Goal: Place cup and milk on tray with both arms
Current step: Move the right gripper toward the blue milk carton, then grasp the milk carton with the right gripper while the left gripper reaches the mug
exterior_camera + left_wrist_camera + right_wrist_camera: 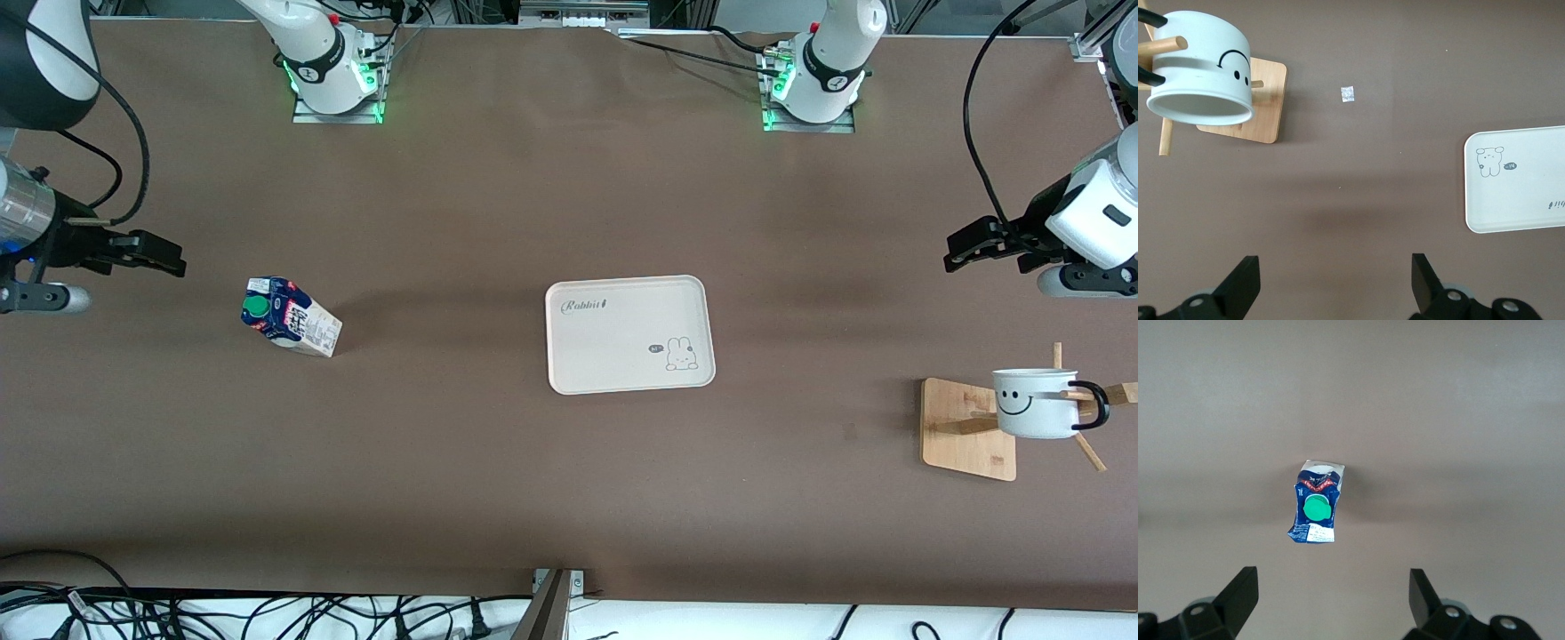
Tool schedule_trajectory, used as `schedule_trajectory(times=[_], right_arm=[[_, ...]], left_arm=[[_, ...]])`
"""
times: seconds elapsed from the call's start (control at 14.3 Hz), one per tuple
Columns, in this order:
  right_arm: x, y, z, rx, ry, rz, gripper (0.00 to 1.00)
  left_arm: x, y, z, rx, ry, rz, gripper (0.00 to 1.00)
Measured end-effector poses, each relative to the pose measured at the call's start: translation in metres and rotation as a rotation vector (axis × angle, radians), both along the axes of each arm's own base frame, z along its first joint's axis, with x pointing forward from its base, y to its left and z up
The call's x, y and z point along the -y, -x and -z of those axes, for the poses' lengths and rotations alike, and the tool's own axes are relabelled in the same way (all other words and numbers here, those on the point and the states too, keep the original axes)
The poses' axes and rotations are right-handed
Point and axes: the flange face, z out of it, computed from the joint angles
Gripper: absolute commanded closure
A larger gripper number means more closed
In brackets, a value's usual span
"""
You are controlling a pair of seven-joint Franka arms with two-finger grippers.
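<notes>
- Brown worktop (498, 204) carries all items; the tray (622, 293) sits mid-table, bare.
- Your right gripper (164, 258) hangs over the right arm's end, fingers (1238, 593) spread wide, holding nothing; the milk (289, 317) stands upright close by, toward the tray.
- Your left gripper (969, 249) hangs over the left arm's end, equally wide and unladen; the cup (1036, 404) hangs sideways on the wooden stand (965, 444).
- Each arm is nearest its own item.

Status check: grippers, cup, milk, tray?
Left gripper and right gripper open, holding nothing. Cup hangs on wooden stand; milk on table. Tray bare, nothing blocking.
</notes>
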Motion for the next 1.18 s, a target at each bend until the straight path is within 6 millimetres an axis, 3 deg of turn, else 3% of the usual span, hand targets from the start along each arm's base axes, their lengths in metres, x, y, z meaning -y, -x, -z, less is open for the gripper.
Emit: schedule_trajectory(times=[0.42, 0.84, 1.18], right_arm=[[-0.008, -0.018, 0.054, -0.071, -0.033, 0.0, 0.0], [-0.008, -0.029, 0.091, -0.105, -0.031, 0.001, 0.0], [-0.009, -0.033, 0.12, -0.15, -0.03, 0.002, 0.0]], left_arm=[[0.0, -0.001, 0.002, -0.004, 0.0, 0.0, 0.0], [-0.002, -0.005, 0.007, 0.028, 0.0, -0.005, 0.0], [-0.019, -0.003, 0.036, 0.201, -0.009, -0.043, 0.0]])
